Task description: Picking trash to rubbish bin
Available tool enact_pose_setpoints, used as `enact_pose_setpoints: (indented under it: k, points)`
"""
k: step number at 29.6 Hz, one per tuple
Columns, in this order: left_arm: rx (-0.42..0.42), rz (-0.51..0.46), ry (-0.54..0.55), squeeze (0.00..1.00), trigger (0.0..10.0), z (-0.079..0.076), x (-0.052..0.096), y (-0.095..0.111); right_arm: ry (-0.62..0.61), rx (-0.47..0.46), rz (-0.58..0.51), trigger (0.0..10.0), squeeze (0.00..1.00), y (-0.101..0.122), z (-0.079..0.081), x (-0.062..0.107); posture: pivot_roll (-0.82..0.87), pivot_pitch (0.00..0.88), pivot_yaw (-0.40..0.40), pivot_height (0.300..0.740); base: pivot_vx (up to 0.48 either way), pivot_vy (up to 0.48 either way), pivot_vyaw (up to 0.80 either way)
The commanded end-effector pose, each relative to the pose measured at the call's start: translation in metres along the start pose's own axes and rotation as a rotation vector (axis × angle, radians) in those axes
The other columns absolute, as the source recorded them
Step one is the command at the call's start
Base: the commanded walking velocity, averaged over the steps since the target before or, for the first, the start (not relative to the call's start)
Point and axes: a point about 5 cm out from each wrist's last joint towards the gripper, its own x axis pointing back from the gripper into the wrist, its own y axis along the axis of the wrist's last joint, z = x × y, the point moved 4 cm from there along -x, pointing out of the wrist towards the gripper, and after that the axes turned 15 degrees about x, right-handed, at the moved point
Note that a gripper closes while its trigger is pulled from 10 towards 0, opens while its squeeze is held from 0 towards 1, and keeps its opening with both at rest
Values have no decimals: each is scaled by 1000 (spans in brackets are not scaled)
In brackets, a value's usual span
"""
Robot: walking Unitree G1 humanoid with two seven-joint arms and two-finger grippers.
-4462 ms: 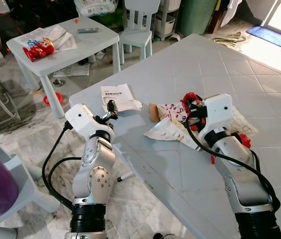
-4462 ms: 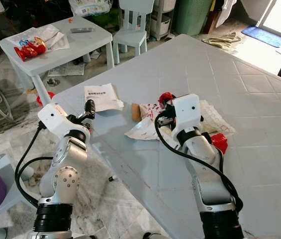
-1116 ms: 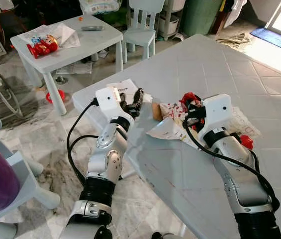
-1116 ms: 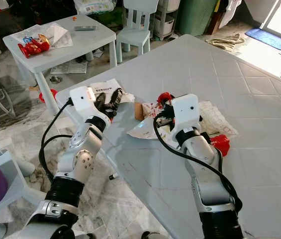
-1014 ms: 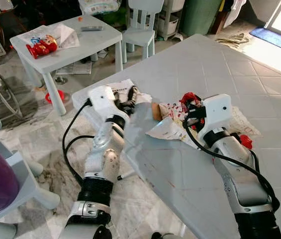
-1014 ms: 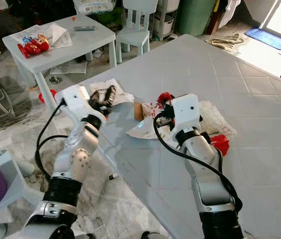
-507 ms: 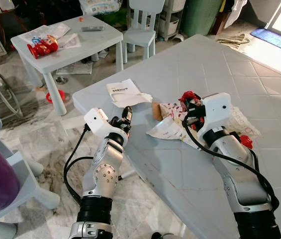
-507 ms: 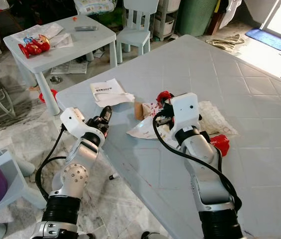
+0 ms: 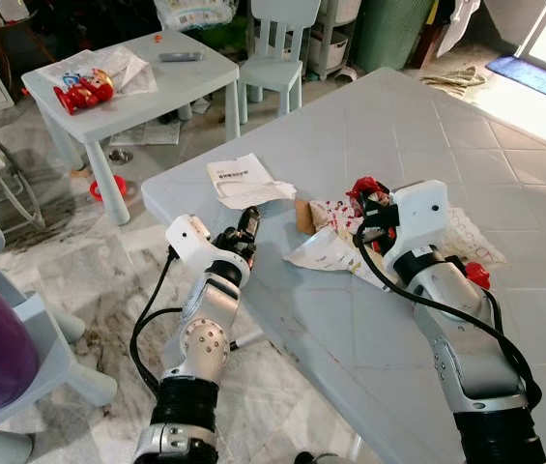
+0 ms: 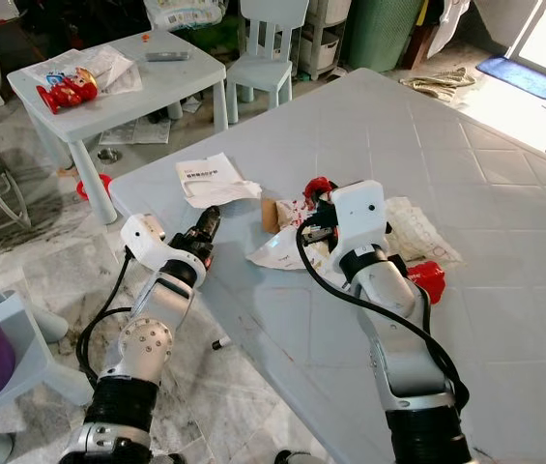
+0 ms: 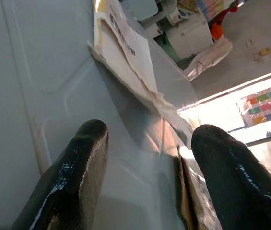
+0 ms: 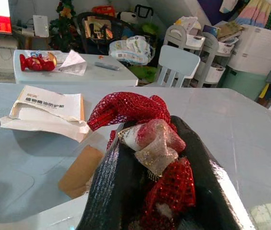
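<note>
A large grey table (image 9: 466, 126) is strewn with wrappers (image 9: 326, 251). Red netting (image 12: 130, 112) is clenched by the right gripper (image 12: 149, 191) above them. The left gripper (image 9: 245, 224), fingers parted and empty, is stationed near a paper sheet (image 9: 239, 180).

Two silver jointed arms, each with a white boxy wrist housing (image 9: 423, 215), looping black cables (image 9: 153, 319), black base collars and glossy black fingers (image 11: 73, 177).
</note>
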Motion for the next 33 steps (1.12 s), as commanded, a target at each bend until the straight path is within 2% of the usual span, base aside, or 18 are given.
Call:
enact_pose_setpoints:
  k: [1, 5, 9, 19, 20, 21, 22, 23, 30, 33]
  points:
    - [74, 57, -88, 0, 10000, -47, -18, -27, -10, 3, 1, 0, 0, 0, -3, 2, -55, 123, -86, 740, 0, 0, 0]
    - [67, 55, -93, 0, 10000, -45, -24, -23, -12, 4, 2, 0, 0, 0, -3, 3, -57, 127, -87, 740, 0, 0, 0]
    - [20, 51, -129, 0, 10000, -53, -33, -16, -13, 3, 6, 0, 0, 0, -2, 4, -57, 133, -85, 740, 0, 0, 0]
    - [13, 72, -117, 0, 10000, -48, -38, -17, -14, -1, 7, 0, 0, 0, -1, 4, -57, 139, -83, 740, 0, 0, 0]
    - [19, 74, -121, 0, 5765, -48, -39, -17, -13, -2, 8, 0, 0, 0, -1, 4, -57, 140, -83, 740, 0, 0, 0]
    - [19, 74, -121, 0, 5765, -48, -39, -17, -13, -2, 8, 0, 0, 0, -1, 4, -57, 140, -83, 740, 0, 0, 0]
    - [21, 77, -124, 0, 2549, -48, -39, -18, -13, -3, 9, 0, 0, 0, -1, 4, -57, 140, -83, 740, 0, 0, 0]
    - [26, 83, -133, 0, 0, -49, -39, -19, -13, -3, 8, 0, 0, 0, -1, 4, -57, 140, -83, 740, 0, 0, 0]
    - [29, 87, -164, 0, 0, -53, -39, -21, -13, -4, 8, 0, 0, 0, -1, 4, -55, 137, -81, 740, 0, 0, 0]
    - [-30, 84, -199, 0, 0, -60, -37, -20, -13, -5, 8, 0, 0, 0, 0, 3, -51, 134, -81, 740, 0, 0, 0]
